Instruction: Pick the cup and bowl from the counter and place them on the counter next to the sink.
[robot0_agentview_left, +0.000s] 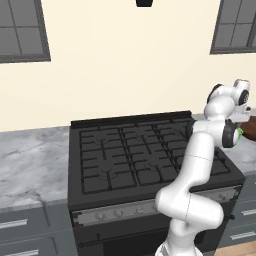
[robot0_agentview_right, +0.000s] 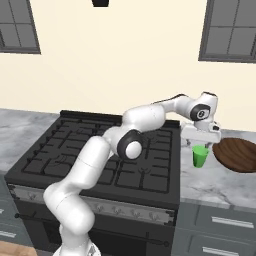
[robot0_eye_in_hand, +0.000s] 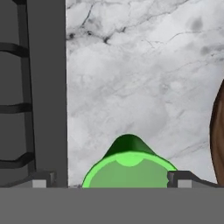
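The small bright green cup (robot0_agentview_right: 200, 156) stands upright on the marble counter (robot0_agentview_right: 210, 185) just right of the stove. My gripper (robot0_agentview_right: 202, 142) hangs open directly above it, pointing down. In the hand view the cup (robot0_eye_in_hand: 129, 168) sits between the two fingertips (robot0_eye_in_hand: 43, 179), with the gripper (robot0_eye_in_hand: 111, 180) over its rim and nothing gripped. The wide dark wooden bowl (robot0_agentview_right: 237, 154) rests on the counter just right of the cup, and its edge (robot0_eye_in_hand: 217, 140) shows in the hand view. A green sliver of the cup (robot0_agentview_left: 240, 132) peeks past my elbow. The sink is out of view.
The black gas stove (robot0_agentview_right: 100, 150) with raised grates fills the middle, its edge (robot0_eye_in_hand: 30, 87) close beside the cup. More marble counter (robot0_agentview_left: 30, 165) lies left of the stove. A cream wall with two windows (robot0_agentview_right: 230, 30) stands behind.
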